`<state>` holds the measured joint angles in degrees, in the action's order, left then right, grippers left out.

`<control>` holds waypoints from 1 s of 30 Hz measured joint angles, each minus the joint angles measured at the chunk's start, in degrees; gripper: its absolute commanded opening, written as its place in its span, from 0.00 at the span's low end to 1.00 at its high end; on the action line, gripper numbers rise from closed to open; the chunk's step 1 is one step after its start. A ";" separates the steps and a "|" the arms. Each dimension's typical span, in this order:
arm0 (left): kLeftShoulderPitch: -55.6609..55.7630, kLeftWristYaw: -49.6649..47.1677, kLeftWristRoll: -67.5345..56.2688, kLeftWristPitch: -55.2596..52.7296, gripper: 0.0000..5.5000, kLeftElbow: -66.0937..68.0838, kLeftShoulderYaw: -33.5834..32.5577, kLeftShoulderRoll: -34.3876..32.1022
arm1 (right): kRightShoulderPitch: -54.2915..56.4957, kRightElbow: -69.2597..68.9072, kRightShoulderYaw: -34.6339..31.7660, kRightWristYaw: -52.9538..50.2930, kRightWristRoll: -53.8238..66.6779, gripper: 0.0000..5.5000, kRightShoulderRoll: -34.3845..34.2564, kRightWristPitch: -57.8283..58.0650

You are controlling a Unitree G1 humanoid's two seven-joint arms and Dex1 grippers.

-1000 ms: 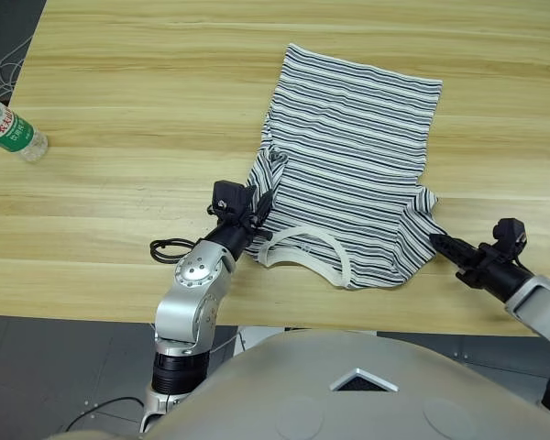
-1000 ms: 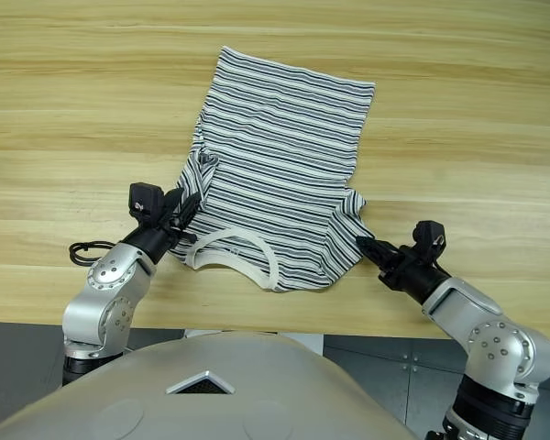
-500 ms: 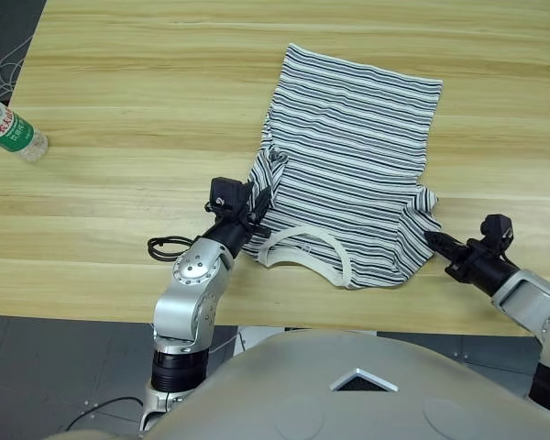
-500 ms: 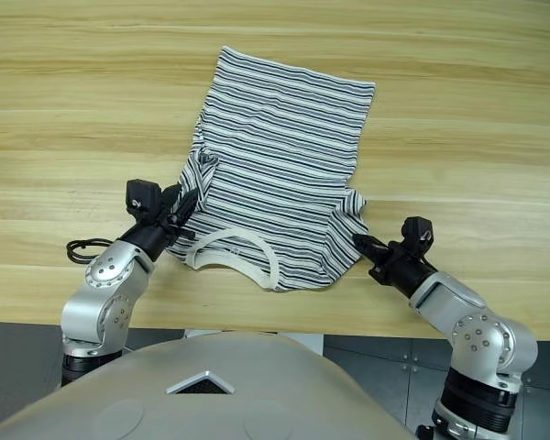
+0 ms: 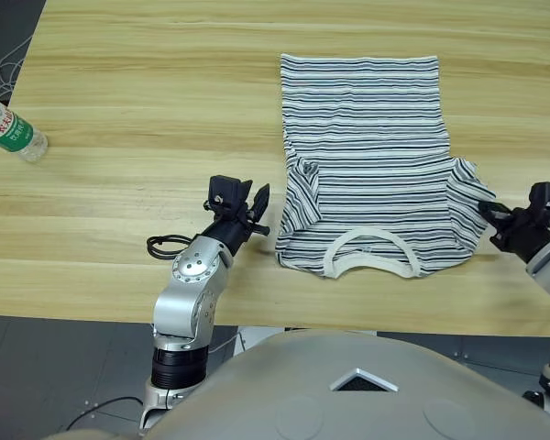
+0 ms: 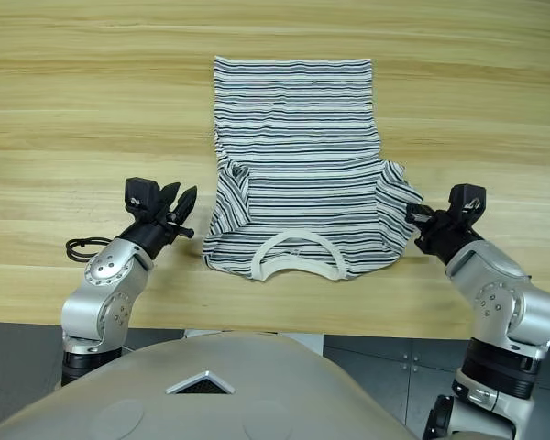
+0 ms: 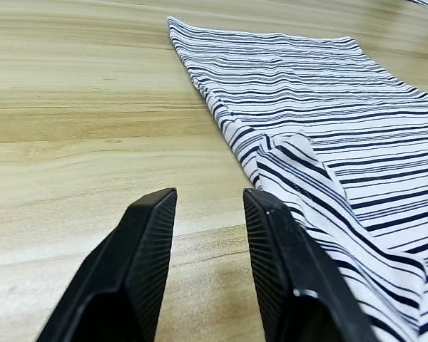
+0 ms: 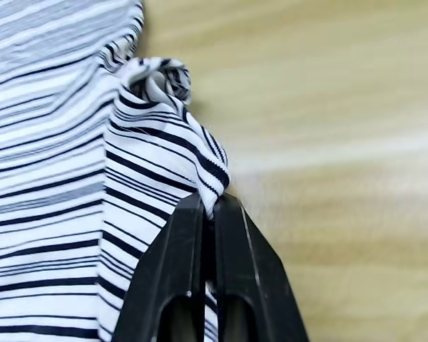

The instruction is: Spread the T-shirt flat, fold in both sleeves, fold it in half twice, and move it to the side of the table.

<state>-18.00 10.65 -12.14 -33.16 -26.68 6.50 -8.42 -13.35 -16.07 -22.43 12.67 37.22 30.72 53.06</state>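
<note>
The black-and-white striped T-shirt lies on the wooden table, collar toward the near edge and hem at the far side. The left sleeve is bunched against the body; the right one sticks out. My left gripper is open just left of the shirt's near left corner, with nothing between its fingers. The striped cloth lies beside it. My right gripper is shut on the T-shirt's right sleeve at the shirt's near right side.
A plastic bottle with a green label lies at the table's far left edge. A black cable loop rests on the table beside my left arm. Bare wood stretches left of the shirt and along the far side.
The shirt has swung to the right and now lies square to the table. My right gripper pulled the right sleeve rightward. My left gripper still stands open.
</note>
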 measured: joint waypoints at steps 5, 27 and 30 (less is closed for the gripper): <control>0.00 0.00 0.00 0.07 0.32 0.00 -0.15 0.00 | 0.82 -2.20 0.40 1.70 -2.42 0.03 0.94 -2.45; -0.29 0.01 -0.01 1.04 0.32 0.00 -0.22 0.00 | -1.86 -10.54 17.62 7.26 -11.63 0.03 3.12 -0.56; -0.27 0.00 -0.01 1.11 0.32 0.06 -0.22 0.02 | -1.46 -10.57 17.54 7.19 -12.15 0.03 3.07 -0.28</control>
<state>-18.27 10.65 -12.15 -32.04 -26.62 6.28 -8.39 -14.81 -26.64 -4.89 19.86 25.06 33.79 52.77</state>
